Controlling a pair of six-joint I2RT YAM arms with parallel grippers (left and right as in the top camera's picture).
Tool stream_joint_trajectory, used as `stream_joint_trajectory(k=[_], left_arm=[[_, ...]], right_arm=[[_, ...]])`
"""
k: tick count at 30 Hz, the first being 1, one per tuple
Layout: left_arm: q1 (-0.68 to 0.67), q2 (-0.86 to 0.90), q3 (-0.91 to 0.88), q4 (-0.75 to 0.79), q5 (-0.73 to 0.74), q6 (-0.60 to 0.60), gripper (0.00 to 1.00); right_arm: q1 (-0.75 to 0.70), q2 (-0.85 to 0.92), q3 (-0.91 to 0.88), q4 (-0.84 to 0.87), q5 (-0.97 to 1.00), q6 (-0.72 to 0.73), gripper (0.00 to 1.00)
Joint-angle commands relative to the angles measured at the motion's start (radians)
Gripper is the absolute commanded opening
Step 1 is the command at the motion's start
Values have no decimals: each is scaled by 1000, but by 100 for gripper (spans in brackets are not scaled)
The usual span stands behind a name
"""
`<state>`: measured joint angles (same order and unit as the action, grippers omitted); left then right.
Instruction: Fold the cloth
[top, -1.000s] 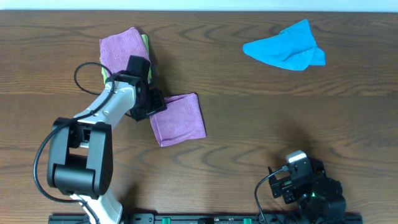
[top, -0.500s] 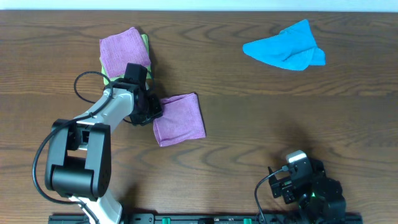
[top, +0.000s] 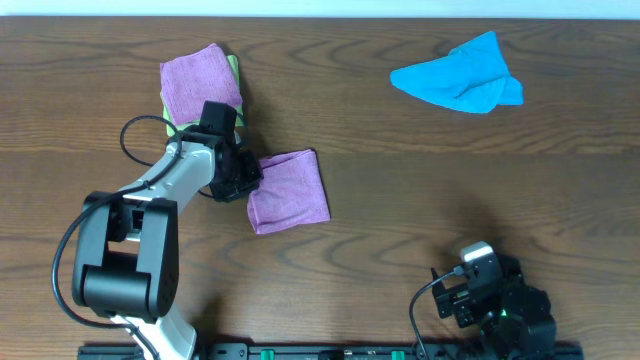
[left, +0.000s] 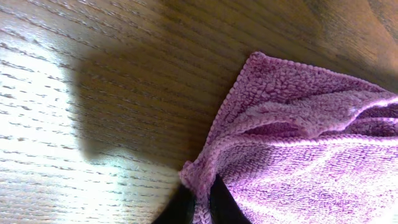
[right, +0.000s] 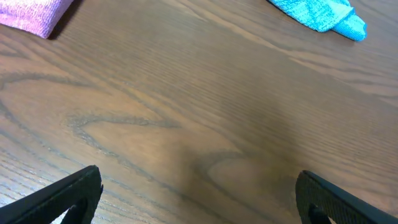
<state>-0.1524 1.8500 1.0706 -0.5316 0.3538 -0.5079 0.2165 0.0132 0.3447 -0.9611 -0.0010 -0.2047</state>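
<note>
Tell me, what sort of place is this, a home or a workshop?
Probably a robotics lab or test bench, not a home: a left arm and right arm sit at one wood-grain table, with a purple cloth and a blue cloth laid out, seemingly for practice.

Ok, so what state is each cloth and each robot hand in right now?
Purple terry cloth beside the left arm: folded in layers, lying flat, one corner pinched.
Second purple terry cloth: folded, resting on a green cloth.
Blue terry cloth: crumpled, not folded.
Left hand: shut on the first purple cloth's corner.
Right hand: open, holding nothing.
</note>
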Motion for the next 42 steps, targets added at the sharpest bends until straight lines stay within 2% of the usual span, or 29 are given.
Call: stream_joint_trajectory(k=[1,19,37,42], left_arm=[[3,3,-8,-1,28,-13,6],[3,-80,-8,-7,63,-18,10],[2,-94,-8,184,164,-24,12],[2,-94,-8,191,159,-23,13]], right_arm=[[-2,1,-5,-2,-4,-13,99],[-2,1,-5,-2,-4,-13,99],[-2,1,-5,-2,-4,-13,99],[-2,1,-5,-2,-4,-13,99]])
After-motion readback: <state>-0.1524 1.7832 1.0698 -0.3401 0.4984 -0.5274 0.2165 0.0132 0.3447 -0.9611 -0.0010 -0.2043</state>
